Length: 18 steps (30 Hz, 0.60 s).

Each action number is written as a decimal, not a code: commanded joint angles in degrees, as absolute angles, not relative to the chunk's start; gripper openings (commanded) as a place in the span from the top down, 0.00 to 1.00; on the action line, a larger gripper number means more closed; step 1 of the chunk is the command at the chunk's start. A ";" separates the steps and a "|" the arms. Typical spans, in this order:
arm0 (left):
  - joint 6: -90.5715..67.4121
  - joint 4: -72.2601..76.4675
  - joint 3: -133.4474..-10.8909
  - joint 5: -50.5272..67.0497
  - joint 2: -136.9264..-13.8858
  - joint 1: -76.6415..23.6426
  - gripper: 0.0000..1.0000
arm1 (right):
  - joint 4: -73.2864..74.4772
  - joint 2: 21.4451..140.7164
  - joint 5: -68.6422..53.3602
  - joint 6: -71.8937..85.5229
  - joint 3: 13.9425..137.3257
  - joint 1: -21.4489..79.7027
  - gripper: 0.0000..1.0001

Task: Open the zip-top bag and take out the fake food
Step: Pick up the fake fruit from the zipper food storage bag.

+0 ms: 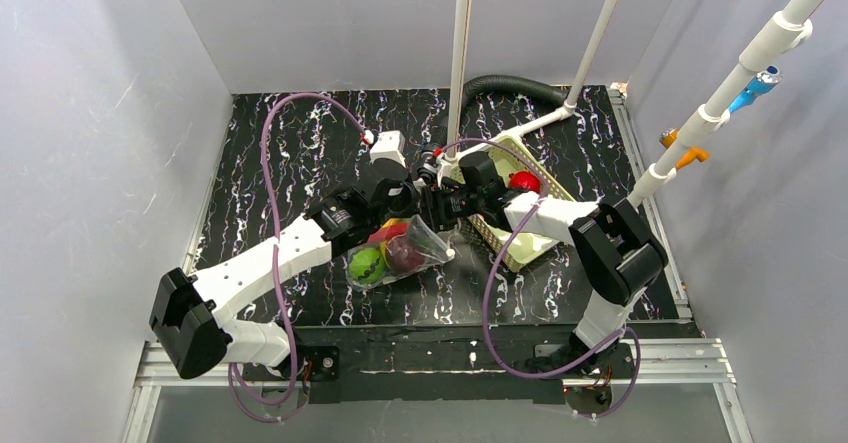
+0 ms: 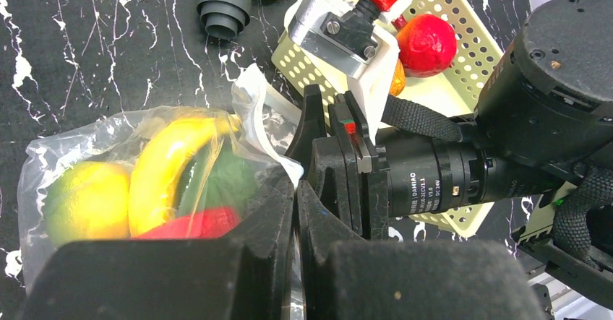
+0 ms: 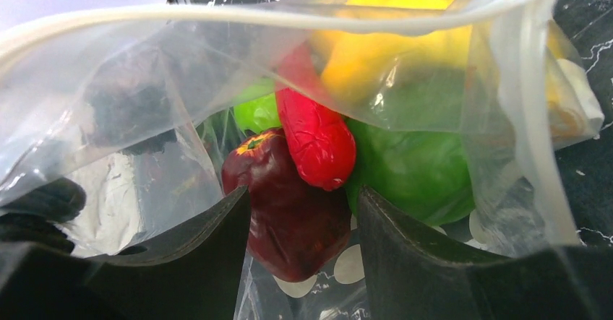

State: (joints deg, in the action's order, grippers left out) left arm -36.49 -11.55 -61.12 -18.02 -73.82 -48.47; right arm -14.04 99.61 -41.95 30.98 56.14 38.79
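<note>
Zip-top bag (image 1: 430, 243) lay mid-table between arms, mouth toward right gripper (image 3: 303, 192). Left gripper (image 2: 296, 219) pinched shut on rim. Right jaws apart inside mouth, flanking dark red fruit (image 3: 289, 226); grip unclear. Right arm nearer.

The top external camera looks steeply down from high at the near edge over the whole worktop (image 1: 590, 143), while both wrist cameras sit very close, peering along their own fingers (image 2: 238, 262) from opposite sides at the same zip-top bag (image 1: 420, 248).
</note>
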 commanded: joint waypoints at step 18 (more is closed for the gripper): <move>-42.93 3.36 -59.99 -2.40 -75.18 -51.80 1.00 | -24.11 105.39 -48.68 38.38 63.85 42.34 0.43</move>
